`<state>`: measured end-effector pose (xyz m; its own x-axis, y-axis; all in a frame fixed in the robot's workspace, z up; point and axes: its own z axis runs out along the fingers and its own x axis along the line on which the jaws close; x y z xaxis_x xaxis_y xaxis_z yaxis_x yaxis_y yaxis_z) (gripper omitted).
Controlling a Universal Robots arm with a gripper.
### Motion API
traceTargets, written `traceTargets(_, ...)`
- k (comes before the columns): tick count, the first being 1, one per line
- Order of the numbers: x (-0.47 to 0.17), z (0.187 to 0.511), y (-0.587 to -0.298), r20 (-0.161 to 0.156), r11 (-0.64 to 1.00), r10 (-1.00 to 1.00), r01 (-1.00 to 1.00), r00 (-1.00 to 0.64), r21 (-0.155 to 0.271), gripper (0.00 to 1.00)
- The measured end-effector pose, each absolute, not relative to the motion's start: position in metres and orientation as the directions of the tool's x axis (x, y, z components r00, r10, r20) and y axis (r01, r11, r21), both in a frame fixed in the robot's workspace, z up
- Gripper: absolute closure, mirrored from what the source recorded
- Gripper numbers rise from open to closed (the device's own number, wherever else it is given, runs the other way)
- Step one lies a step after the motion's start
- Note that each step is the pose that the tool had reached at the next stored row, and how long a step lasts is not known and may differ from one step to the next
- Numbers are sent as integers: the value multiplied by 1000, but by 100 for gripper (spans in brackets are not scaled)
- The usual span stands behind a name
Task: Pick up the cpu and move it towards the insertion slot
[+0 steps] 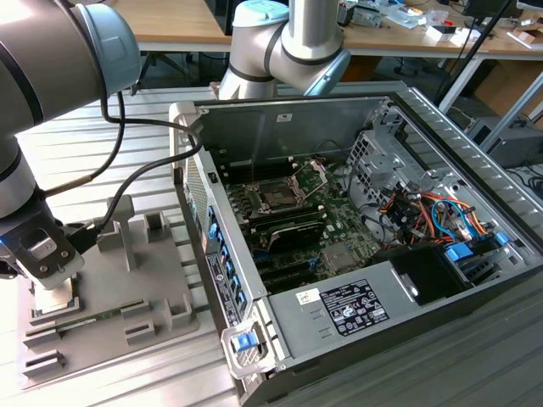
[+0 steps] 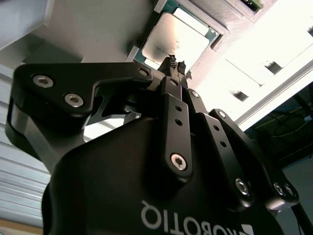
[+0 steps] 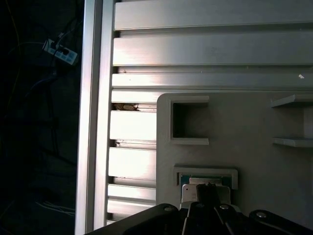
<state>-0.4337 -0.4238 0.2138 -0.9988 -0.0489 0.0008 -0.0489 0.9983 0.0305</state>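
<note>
Operator: Gripper condition, please.

Technician: The black two-finger gripper (image 2: 176,62) is pointing down at the flat grey plastic tray (image 1: 161,292). The tray is resting on the ribbed aluminium table (image 3: 195,49) at the exterior view's left. The fingers (image 2: 171,62) are standing narrow, with the tips drawn almost together, and they are gripping nothing.

Operator: Where is the cpu lying?

Technician: The small flat square cpu (image 2: 181,36), pale cream-silver on top, is sitting flat in a raised-rim square recess of the tray. In both wrist views the fingertips are hovering over one edge of the chip. Whether they are touching it cannot be told.

Operator: And the insertion slot?

Technician: The square insertion slot (image 1: 276,197), dark at the centre with a silver metal frame, is lying on the green motherboard (image 1: 344,222) inside the open grey metal computer case (image 1: 280,127). It is sitting well apart from the tray, toward the exterior view's right. Its hinged metal plate (image 1: 312,174) is standing tilted open at the socket's far side.

Operator: Anything else on the tray?

Technician: A long thin green memory stick (image 1: 97,317) is standing on its long edge in slotted holders, just beside the recess that is holding the cpu.
</note>
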Motion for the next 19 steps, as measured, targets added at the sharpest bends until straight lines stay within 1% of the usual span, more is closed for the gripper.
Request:
traceTargets(2, -434, 214, -424, 1, 998, -49, -49, -999, 31, 89)
traceTargets(4, -434, 214, -424, 1, 998, -49, -49, -999, 31, 77)
traceTargets(5, -434, 214, -424, 1, 998, -49, -49, -999, 31, 77)
traceTargets(6, -434, 214, -424, 1, 998, -49, -49, -999, 31, 71)
traceTargets(7, -434, 214, -424, 1, 998, -49, -49, -999, 31, 71)
traceTargets(10, -434, 214, -424, 1, 998, -49, -49, -999, 31, 53)
traceTargets(11, -434, 214, -424, 1, 998, -49, -49, -999, 31, 53)
traceTargets(12, -434, 214, -424, 1, 998, -49, -49, -999, 31, 46)
traceTargets(19, -434, 214, -424, 1, 998, -49, -49, -999, 31, 46)
